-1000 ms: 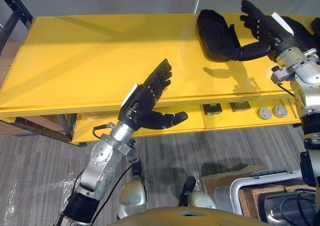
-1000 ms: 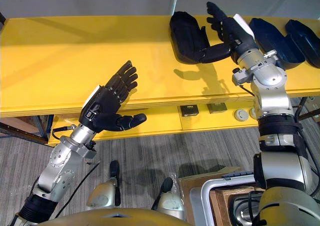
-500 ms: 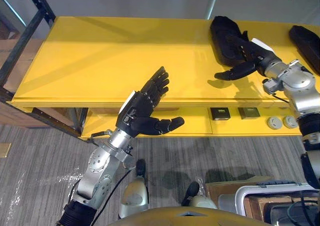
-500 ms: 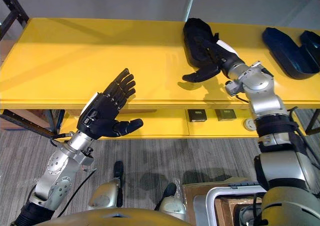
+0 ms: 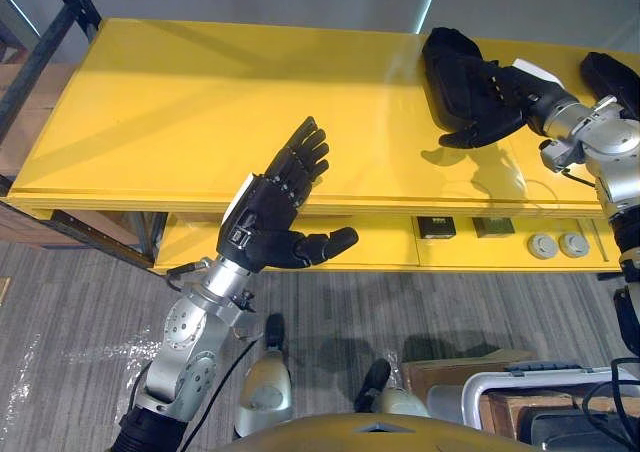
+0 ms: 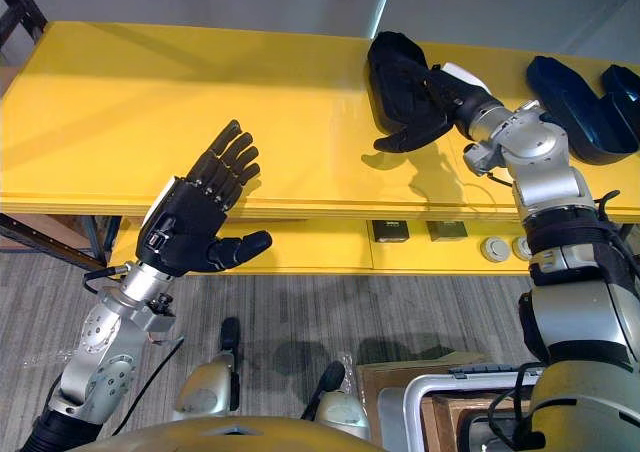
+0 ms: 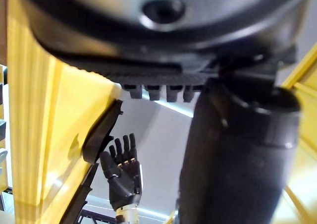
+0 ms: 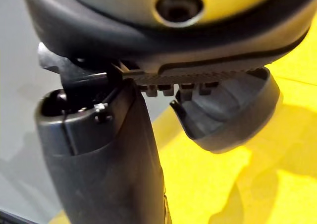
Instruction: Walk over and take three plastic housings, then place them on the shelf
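A black plastic housing [image 5: 445, 57] lies at the back of the yellow table top [image 5: 200, 102], right of centre. My right hand [image 5: 500, 97] hovers just above its right side, open, with straight fingers over it and the thumb stretched out above the table in front. The right wrist view has the housing [image 8: 233, 110] just past the fingers. Two more dark housings [image 6: 570, 92] [image 6: 625, 77] lie further right. My left hand [image 5: 275, 207] hovers open and holding nothing over the table's front edge, left of centre.
Under the top, a lower yellow shelf holds two small black boxes [image 5: 435, 227] and two round grey parts [image 5: 545, 244]. A dark rack frame [image 5: 60, 2] stands at the far left. A white-rimmed crate [image 5: 520, 392] sits on the floor at the lower right.
My right hand has come down from beside the housing and now hovers over it with its fingers above it. The camera has shifted. My left hand stays open, nearly where it was.
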Robot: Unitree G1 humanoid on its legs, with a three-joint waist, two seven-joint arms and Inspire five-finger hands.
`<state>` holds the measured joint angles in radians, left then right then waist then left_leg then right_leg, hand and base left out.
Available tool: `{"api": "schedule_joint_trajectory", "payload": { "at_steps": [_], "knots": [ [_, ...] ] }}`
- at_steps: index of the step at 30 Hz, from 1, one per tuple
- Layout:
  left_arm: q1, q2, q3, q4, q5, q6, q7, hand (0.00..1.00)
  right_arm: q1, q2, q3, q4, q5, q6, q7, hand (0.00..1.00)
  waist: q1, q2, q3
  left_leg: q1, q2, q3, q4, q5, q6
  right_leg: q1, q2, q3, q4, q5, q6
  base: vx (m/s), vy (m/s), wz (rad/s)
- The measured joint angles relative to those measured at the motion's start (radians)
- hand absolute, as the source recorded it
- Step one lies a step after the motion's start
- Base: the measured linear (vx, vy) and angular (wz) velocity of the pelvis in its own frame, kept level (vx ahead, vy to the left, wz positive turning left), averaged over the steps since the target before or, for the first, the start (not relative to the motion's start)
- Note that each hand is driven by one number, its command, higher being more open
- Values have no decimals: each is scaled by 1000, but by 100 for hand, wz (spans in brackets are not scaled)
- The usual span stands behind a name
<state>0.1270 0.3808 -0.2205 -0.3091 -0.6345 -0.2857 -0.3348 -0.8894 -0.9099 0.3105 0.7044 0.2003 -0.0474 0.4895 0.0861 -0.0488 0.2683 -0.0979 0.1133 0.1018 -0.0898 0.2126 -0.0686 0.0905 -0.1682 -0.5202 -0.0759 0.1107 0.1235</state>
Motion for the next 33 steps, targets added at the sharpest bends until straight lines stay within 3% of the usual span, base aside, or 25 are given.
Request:
{"api": "schedule_joint_trajectory", "payload": {
  "at_steps": [23, 33],
  "knots": [
    [-1, 30, 14, -15, 1, 0, -28, 100, 10, -10, 34, 27, -40, 33, 100, 100, 10, -47, 17, 7, 4, 20, 0, -4, -4, -6, 0, 18, 1, 0, 0, 0, 0, -2],
    [-8, 32, 14, -16, 5, 2, -26, 100, 23, -10, 34, -5, -76, 39, 122, 100, 15, -53, 14, 12, 4, 39, 0, -7, -7, -16, 1, 38, 3, 0, -1, -2, -1, -5]
  ]
}}
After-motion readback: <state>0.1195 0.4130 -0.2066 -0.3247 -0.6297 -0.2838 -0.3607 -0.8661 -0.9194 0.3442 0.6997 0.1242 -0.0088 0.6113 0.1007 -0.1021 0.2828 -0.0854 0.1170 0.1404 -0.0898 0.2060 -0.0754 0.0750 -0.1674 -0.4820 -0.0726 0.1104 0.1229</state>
